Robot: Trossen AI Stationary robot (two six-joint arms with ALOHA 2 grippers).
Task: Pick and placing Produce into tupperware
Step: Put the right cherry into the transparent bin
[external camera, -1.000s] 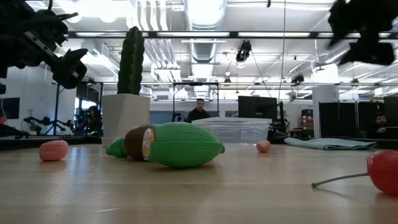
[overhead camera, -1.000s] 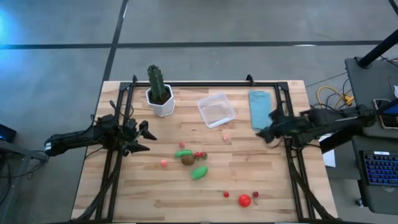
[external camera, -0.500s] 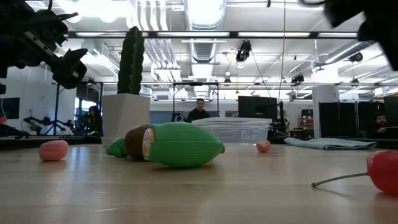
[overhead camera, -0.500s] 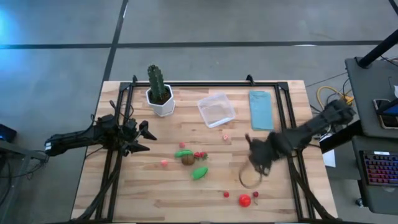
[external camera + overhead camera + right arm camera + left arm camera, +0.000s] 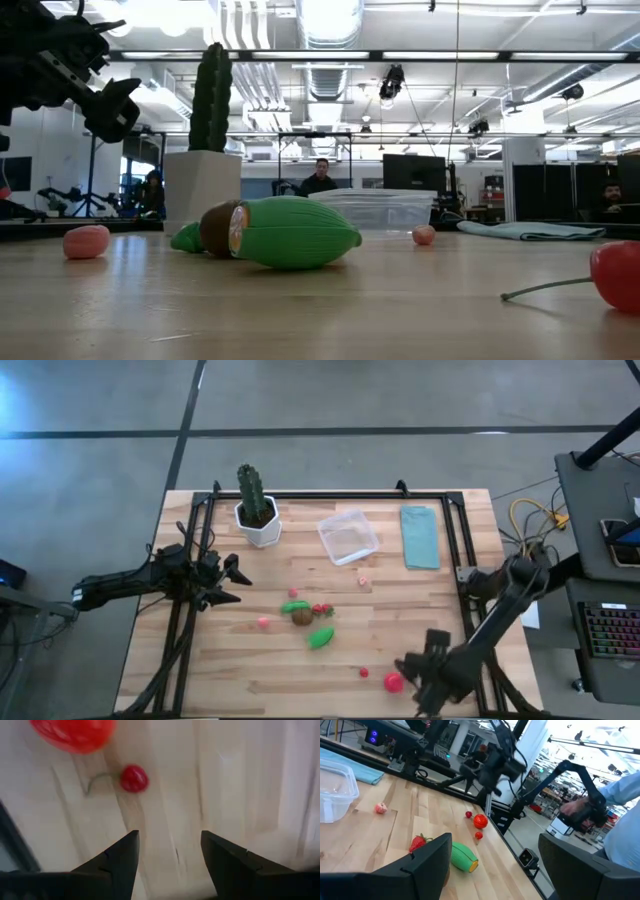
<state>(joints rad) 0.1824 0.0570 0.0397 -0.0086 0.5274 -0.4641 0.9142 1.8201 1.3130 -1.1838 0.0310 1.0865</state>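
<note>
down at the near edge of the table (image 5: 220, 670), the right gripper (image 5: 408, 668) sits low over the wood with its fingers spread and nothing between them. just beside it lies a large red round piece (image 5: 393, 682); in the right wrist view that piece (image 5: 72, 732) and a small red cherry with a stem (image 5: 133, 778) lie on bare wood ahead of the parted fingers, not touched by them.

the tupperware (image 5: 348, 536) stands well apart, toward the far side of the table, between the white pot with the cactus (image 5: 258, 510) and the light blue folded cloth (image 5: 419, 536). a small pink piece (image 5: 363, 579) lies near its front corner.

between the red piece and the container, in the middle of the table, is a cluster: a brown ball (image 5: 302, 616), a green oblong piece (image 5: 321, 637), another green piece (image 5: 294, 605), a strawberry (image 5: 321, 609), and a pink piece (image 5: 264, 623) off to one side. a small red piece (image 5: 364, 673) lies near the big one.

the left gripper (image 5: 236, 582) waits at the table's left side, fingers apart and empty.
</note>
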